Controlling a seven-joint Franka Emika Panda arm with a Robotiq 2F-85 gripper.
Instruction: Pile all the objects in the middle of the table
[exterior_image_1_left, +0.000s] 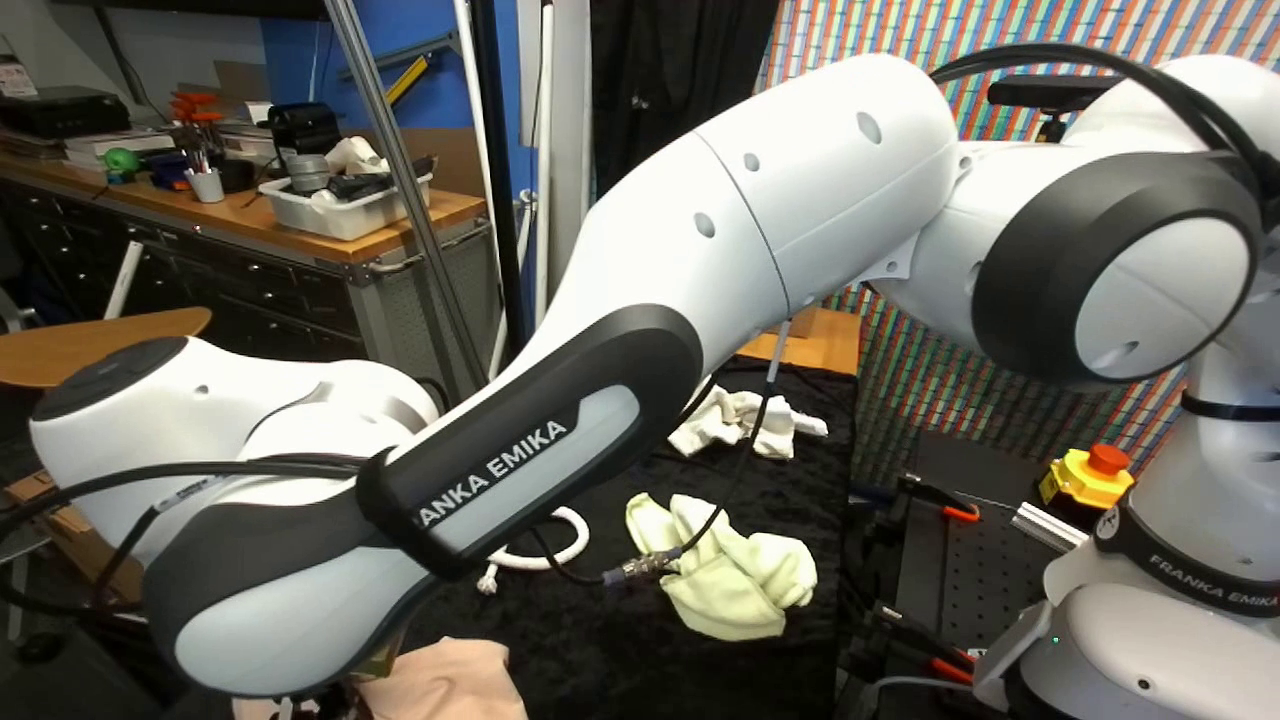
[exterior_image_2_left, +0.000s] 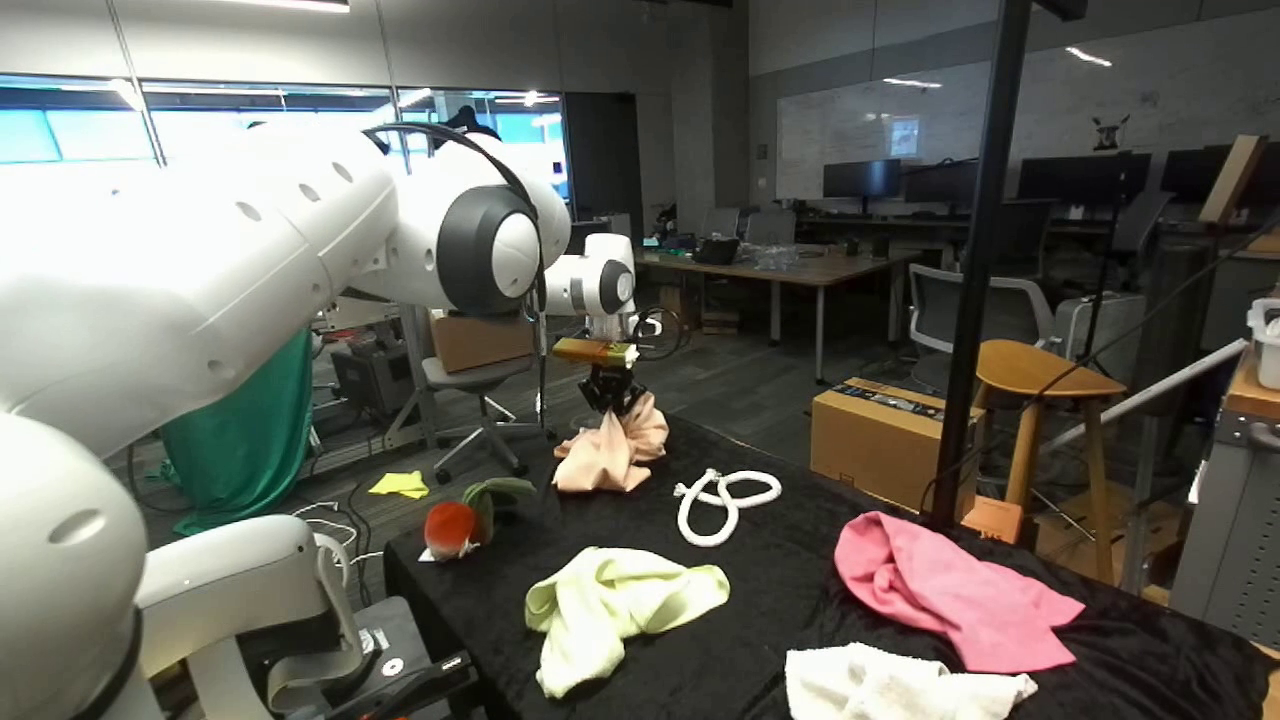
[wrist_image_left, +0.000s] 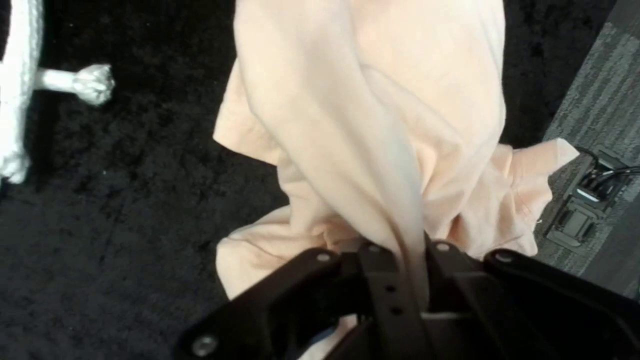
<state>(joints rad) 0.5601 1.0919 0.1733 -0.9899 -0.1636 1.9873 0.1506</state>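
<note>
The jaws pinch the crumpled peach fabric cloth (wrist_image_left: 370, 135) where it bunches, sensible for something likely light and limp.

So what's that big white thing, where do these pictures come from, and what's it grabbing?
That's a robot arm. Two pictures come from cameras outside it, looking from different places. The close-up comes from a camera riding on the arm, looking past its gripper, which works like a hand. On the black table lie a pink cloth, a white cloth, a pale green cloth, a white rope and a round red thing. The gripper is pinching a peach cloth.
</note>
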